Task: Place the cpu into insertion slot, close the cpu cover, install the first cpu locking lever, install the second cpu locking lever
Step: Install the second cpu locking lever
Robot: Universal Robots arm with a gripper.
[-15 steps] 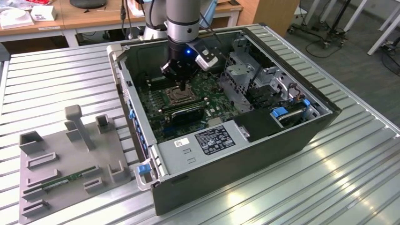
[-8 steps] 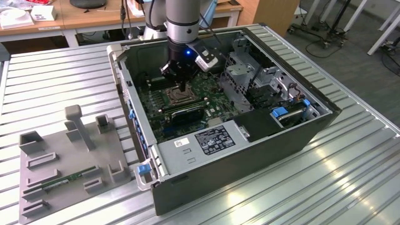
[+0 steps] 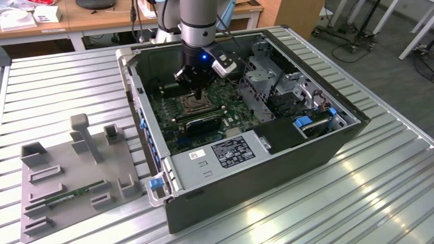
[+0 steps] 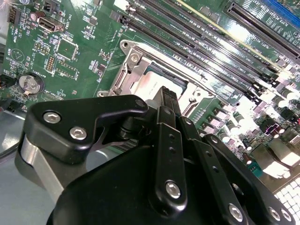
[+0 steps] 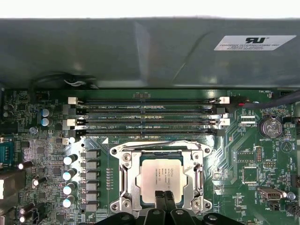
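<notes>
Now gripper fingers pressed together, tips over cpu in insertion slot.

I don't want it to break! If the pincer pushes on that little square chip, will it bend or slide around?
The cpu looks like a flat metal-topped plate, so it probably stays stiff, not floppy. It sits low inside the insertion slot, whose metal frame rims it, so it likely won't slide far. It is thin and small, so probably light, and hard pushing by the pincer could hurt it.
</notes>
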